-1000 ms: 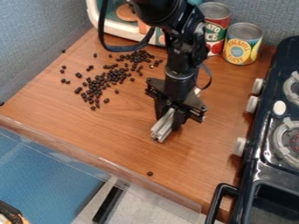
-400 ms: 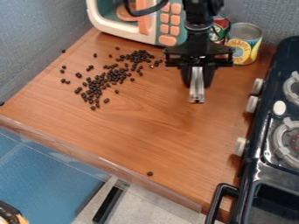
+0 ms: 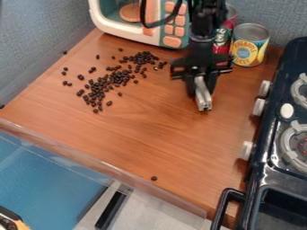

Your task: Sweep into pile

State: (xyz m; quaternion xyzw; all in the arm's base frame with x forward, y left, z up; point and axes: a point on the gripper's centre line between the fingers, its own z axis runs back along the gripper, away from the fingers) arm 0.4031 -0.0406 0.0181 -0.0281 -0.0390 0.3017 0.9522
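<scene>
Gripper (image 3: pixel 203 92): pressed onto a pale metallic bar (image 3: pixel 204 100), which we took for the sweeping tool; tilted down, its lower end appeared close above the wood or on it.
Dark beans (image 3: pixel 114 80): our main lot, strewn on the counter (image 3: pixel 159 139) in a slanting band, left of the gripper in our view and apart from it; the thickest part was level with the wrist, the looser tail nearer the bar's height.
Outlying beans (image 3: pixel 80 77): several single pieces, farther left beyond the band.
Lone bean (image 3: pixel 154 178): one, well apart, on the camera side of the gripper and near the counter's edge.
Progress: partial, we judged; most pieces lay in one loose group, but no compact pile had been made.
Remaining: band to be tightened, outliers and lone bean to be gathered in.
Toy oven (image 3: pixel 157 38): behind the gripper and to its left, just beside the thick end of the band; we judged it a limit to sweeping that way.
Red can (image 3: pixel 222 41): behind the gripper, partly hidden by the arm.
Yellow can (image 3: pixel 249 48): behind and right of the gripper.
Toy stove (image 3: pixel 274 179): right of the gripper, bounding strokes there.
</scene>
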